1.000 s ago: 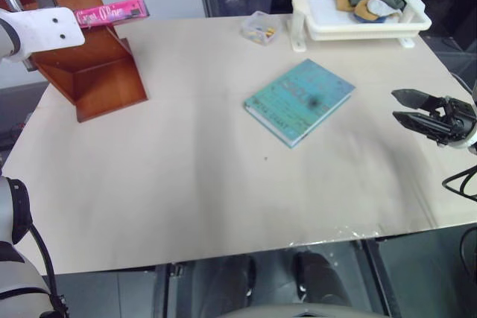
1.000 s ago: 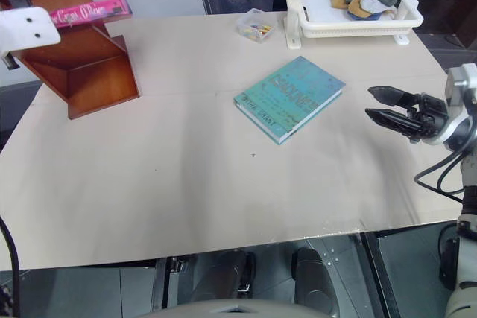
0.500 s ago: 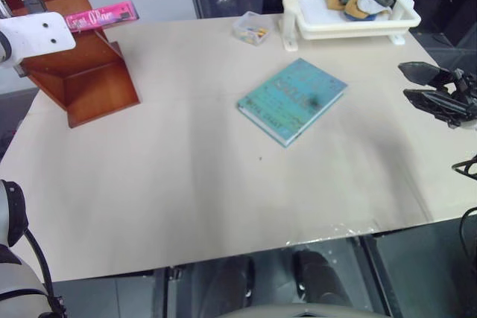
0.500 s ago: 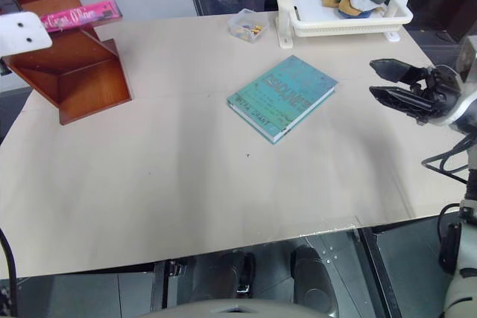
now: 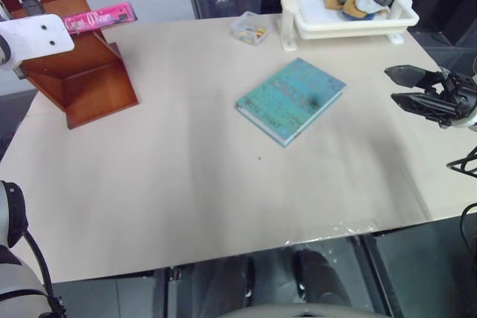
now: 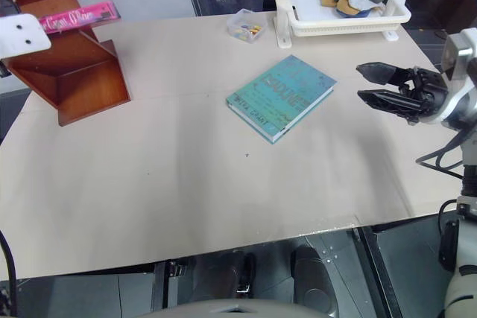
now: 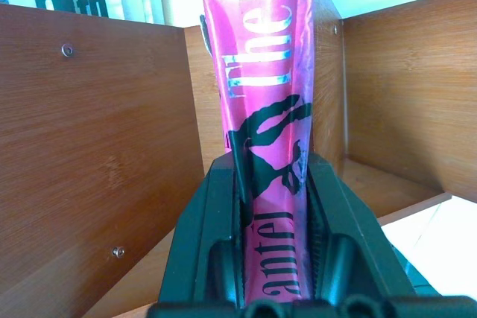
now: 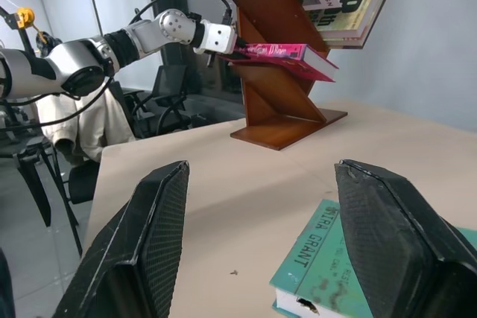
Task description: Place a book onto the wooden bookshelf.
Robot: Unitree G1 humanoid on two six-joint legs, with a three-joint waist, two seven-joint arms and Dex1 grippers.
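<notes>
Glossy bright pink paperback book; smooth reddish-brown wooden bookshelf; matt beige table; white plastic basket tray

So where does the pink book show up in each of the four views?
Left eye view: pink book at upper left, over the wooden bookshelf.
Right eye view: upper left again.
Left wrist view: running up the middle, clamped in the left claw.
Right wrist view: small, top centre, on the shelf tier.
Shared landmark: the reddish-brown bookshelf.
</notes>
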